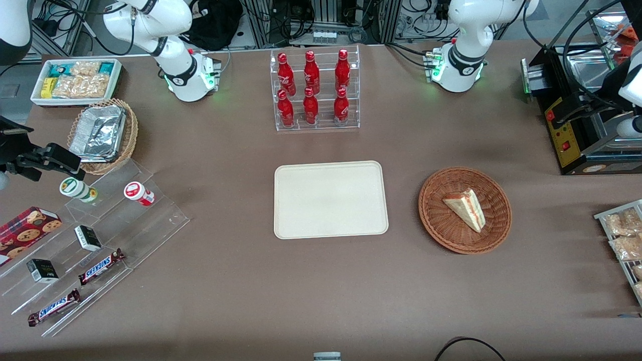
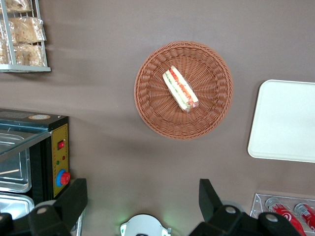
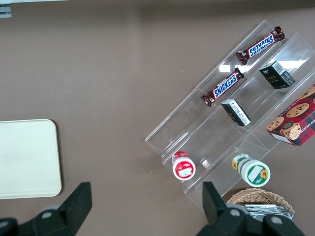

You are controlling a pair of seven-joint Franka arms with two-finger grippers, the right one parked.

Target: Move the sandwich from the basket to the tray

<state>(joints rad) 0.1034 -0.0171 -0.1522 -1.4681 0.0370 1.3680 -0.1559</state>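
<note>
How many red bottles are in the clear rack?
6, none seem hidden. They stand in the rack, farther from the front camera than the tray: three on the upper step, three on the lower. The gripper hovers open, high above the basket.

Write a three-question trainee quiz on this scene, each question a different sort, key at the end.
1. True or false: the sandwich already lies on the tray.
2. The gripper is: A) open, high above the table, B) shut on the sandwich, C) inside the basket.
3. Fill in: the rack farther from the front camera than the tray holds six red ___.

Key: 1 false; 2 A; 3 bottles.
</note>
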